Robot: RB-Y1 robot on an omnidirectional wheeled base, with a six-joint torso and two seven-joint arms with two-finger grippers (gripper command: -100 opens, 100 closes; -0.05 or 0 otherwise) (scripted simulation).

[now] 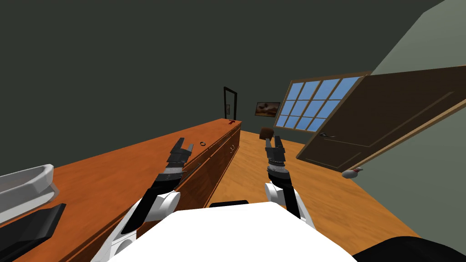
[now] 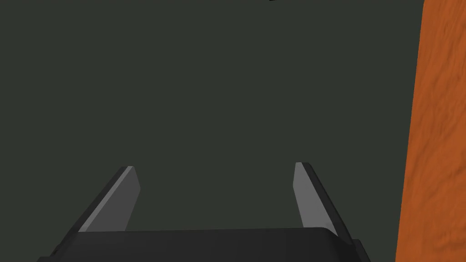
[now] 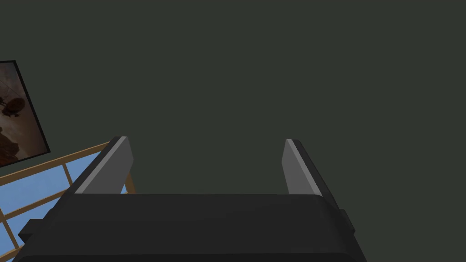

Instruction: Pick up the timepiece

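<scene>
A small dark ring-shaped timepiece (image 1: 202, 143) lies on the long orange-brown wooden cabinet top (image 1: 113, 173), near its front edge. My left gripper (image 1: 186, 144) hovers over that top, just short of the timepiece and a little to its left, fingers open with nothing between them. In the left wrist view the left gripper (image 2: 215, 166) faces a dark green wall, with the cabinet's wood (image 2: 437, 136) along one side. My right gripper (image 1: 273, 141) is held out over the wooden floor, beside the cabinet front; the right gripper (image 3: 205, 139) is open and empty.
A white basin-like object (image 1: 27, 182) and a flat black object (image 1: 32, 227) sit at the cabinet's near left end. A small red item (image 1: 231, 122) and a dark frame (image 1: 230, 103) stand at its far end. A brown object (image 1: 266, 133) stands on the floor; an open dark door (image 1: 387, 123) is on the right.
</scene>
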